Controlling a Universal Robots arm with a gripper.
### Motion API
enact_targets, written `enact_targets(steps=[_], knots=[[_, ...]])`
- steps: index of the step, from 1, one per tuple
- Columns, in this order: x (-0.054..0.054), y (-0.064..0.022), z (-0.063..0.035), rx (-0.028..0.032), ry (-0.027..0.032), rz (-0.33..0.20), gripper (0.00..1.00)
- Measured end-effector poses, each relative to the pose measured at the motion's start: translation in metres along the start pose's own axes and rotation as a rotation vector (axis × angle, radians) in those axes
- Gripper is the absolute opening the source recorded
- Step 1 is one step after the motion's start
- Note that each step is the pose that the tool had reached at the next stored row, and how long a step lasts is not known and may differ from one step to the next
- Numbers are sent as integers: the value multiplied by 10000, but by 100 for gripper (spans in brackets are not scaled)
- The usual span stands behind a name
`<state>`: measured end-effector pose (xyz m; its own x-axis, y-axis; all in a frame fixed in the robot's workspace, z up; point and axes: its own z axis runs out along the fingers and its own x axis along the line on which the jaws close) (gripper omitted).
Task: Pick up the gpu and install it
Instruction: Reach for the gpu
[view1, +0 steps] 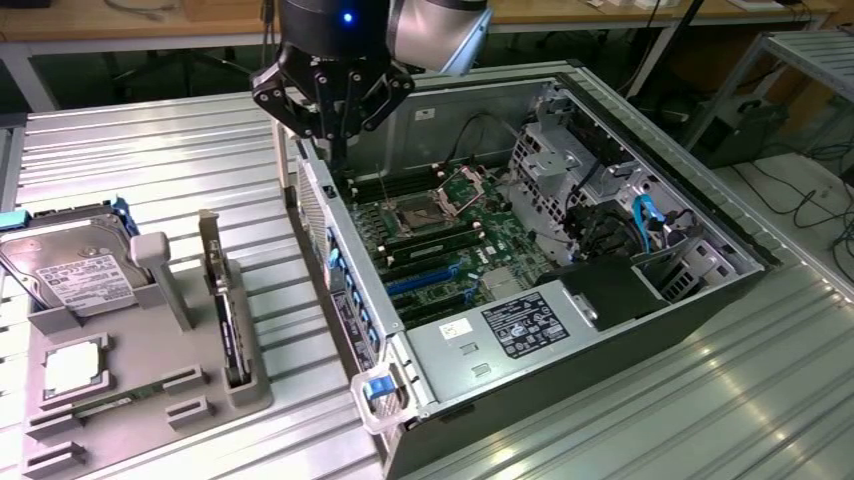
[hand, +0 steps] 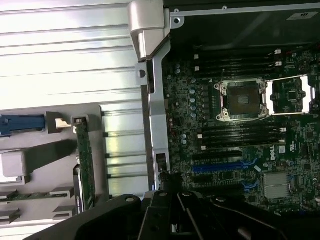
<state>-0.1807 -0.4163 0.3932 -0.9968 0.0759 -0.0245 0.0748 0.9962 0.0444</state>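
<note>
The gpu (view1: 231, 335) stands on edge in a slot of the grey holder (view1: 254, 385) at the exterior view's left, a thin dark card with a metal bracket at its far end. In the wrist view the gpu (hand: 85, 167) shows as a narrow green strip in that holder. My gripper (view1: 335, 140) hangs shut and holds nothing, above the open computer case's (view1: 461, 345) rear wall, well away from the gpu. Its dark body (hand: 175, 215) shows in the wrist view. The motherboard (view1: 454, 235) lies exposed, with blue expansion slots (hand: 220, 167).
A silver hard drive (view1: 74, 265) with a white label stands in the same holder, with a processor (view1: 74, 365) and a memory stick (view1: 94, 405) in front of it. The case's drive cages and cables (view1: 627, 215) fill its right side. Everything rests on a ribbed metal table (view1: 174, 150).
</note>
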Motion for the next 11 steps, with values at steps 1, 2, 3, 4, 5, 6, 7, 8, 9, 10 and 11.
enact_targets(steps=[1, 2, 3, 4, 5, 6, 7, 8, 9, 10, 11], knots=[[5, -3, 0, 0, 0, 0, 11], [10, -6, -1, 1, 0, 0, 11], [15, -10, -1, 0, 0, 0, 11], [20, -13, -1, 0, 0, 0, 11], [25, -17, -1, 0, 0, -1, 11], [29, -20, -2, 0, 0, 0, 11], [35, -24, -2, 1, 0, 0, 11], [39, -27, -2, 0, 0, 0, 11], [44, -31, -2, 0, 0, 0, 11], [49, -34, -3, 0, 0, 0, 11], [54, -37, -3, 1, 0, 0, 11]])
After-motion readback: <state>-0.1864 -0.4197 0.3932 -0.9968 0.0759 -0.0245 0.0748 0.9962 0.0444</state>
